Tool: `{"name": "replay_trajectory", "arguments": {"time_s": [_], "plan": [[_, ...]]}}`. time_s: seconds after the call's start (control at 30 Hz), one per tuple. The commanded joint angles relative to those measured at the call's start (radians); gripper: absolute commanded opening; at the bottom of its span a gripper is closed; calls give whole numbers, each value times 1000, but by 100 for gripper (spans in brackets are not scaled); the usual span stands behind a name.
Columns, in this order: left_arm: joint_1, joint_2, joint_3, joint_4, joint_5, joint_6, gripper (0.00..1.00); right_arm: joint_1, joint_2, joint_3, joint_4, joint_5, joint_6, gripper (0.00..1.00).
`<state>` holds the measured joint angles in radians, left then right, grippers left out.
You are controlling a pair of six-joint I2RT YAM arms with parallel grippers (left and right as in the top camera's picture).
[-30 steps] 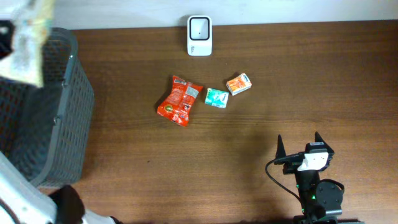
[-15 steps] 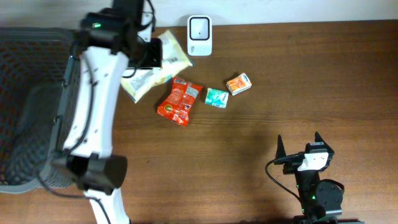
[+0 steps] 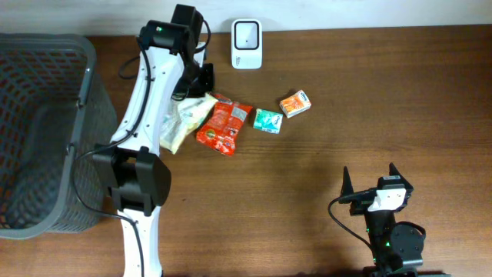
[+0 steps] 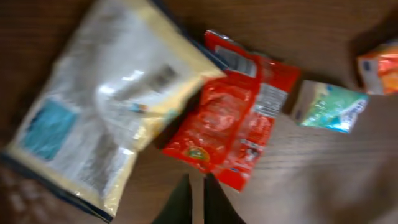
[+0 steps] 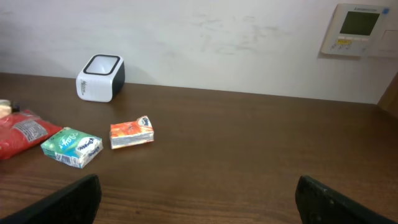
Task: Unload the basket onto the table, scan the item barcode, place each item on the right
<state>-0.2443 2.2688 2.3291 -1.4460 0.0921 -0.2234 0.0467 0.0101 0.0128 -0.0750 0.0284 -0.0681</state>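
Note:
A pale yellow snack bag (image 3: 183, 121) lies flat on the table, its right edge against a red snack pouch (image 3: 223, 125). My left gripper (image 3: 201, 85) hovers just above the bag's upper end. In the left wrist view the yellow bag (image 4: 106, 106) and red pouch (image 4: 239, 124) take up the left and middle. There my left gripper (image 4: 198, 186) is open only a crack, with bare table between the tips. The white scanner (image 3: 247, 44) stands at the back edge. My right gripper (image 3: 369, 171) rests wide open near the front right, holding nothing.
A dark mesh basket (image 3: 77, 146) takes up the left side of the table. A green box (image 3: 267, 121) and an orange box (image 3: 295, 104) lie right of the red pouch. From the right wrist I see the scanner (image 5: 100, 78) and the orange box (image 5: 131, 132).
My left arm swung the yellow bag from over the basket to near the scanner. The bag has since left the jaws and now lies beside the red pouch. The right arm stayed still.

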Motion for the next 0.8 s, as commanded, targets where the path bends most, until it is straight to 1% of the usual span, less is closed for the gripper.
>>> {"name": "replay_trajectory", "arguments": {"time_s": [0.0,0.07,0.1,0.17,0.23,0.27,0.3,0.37,0.43,0.57,0.7,0.73,0.77], "plan": [[-22,7,7,2,50,8,36,5,-6,-7,-5,6,-3,98],[-16,7,39,-9,50,8,40,5,-6,-7,-5,6,-3,98],[-8,5,76,-23,50,8,45,5,-6,-7,-5,6,-3,98],[9,5,192,-77,50,9,51,5,-6,-7,-5,6,-3,98],[33,5,352,-161,50,9,70,5,-6,-7,-5,6,-3,98],[39,5,417,-194,50,11,77,5,-6,-7,-5,6,-3,98],[46,5,477,-227,46,16,81,5,-6,-7,-5,6,-3,98],[59,-2,590,-242,43,39,99,5,-6,-7,-5,6,-3,98],[61,-24,630,-242,43,39,99,5,-6,-7,-5,6,-3,98],[55,-36,631,-242,53,39,99,5,-6,-7,-5,6,-3,99],[32,-34,630,-242,140,39,99,5,-6,-7,-5,6,-3,98],[14,-32,624,-242,154,47,99,5,-6,-7,-5,6,-3,98],[-18,-32,607,-242,155,91,99,5,-6,-7,-5,6,-3,98]]}}
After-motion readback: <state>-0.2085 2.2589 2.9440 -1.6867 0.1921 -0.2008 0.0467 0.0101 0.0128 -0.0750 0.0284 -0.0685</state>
